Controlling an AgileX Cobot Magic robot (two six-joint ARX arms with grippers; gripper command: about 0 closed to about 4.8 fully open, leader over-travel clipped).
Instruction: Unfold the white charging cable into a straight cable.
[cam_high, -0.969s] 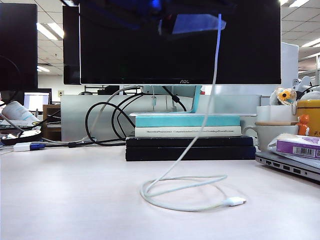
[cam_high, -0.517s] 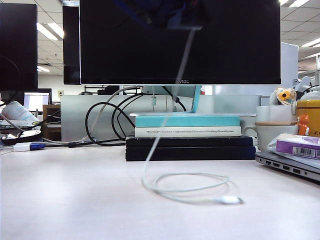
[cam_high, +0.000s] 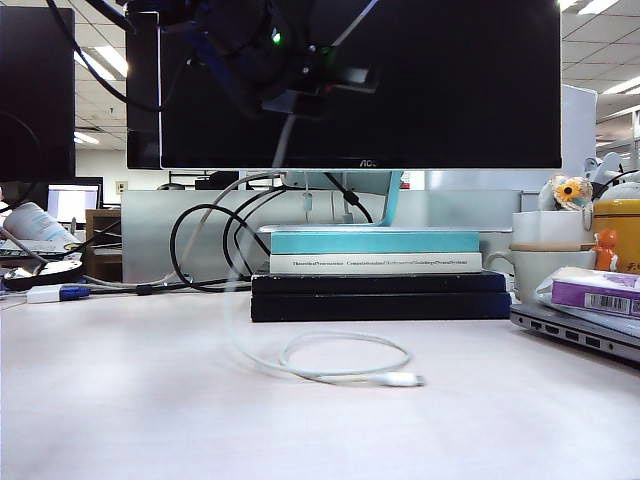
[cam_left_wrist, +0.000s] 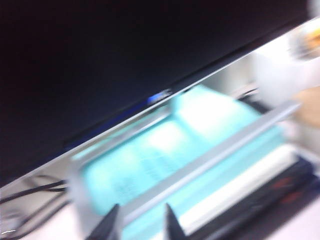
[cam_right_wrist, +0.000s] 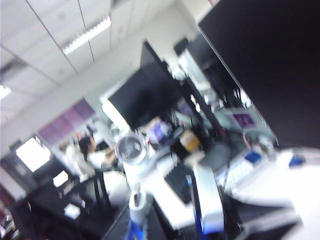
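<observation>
On pale desk (cam_high: 120, 400): white charging cable (cam_high: 400, 379) looped | left gripper (cam_left_wrist: 142, 225) facing monitor (cam_left_wrist: 125, 50), jaws apart | right gripper blurred, grip unclear

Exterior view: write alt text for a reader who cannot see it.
A white charging cable lies in a loose loop on the pale desk, its plug end to the right and its other end rising, blurred, to a dark robot arm at the top left. Behind stand a black monitor and stacked books.
</observation>
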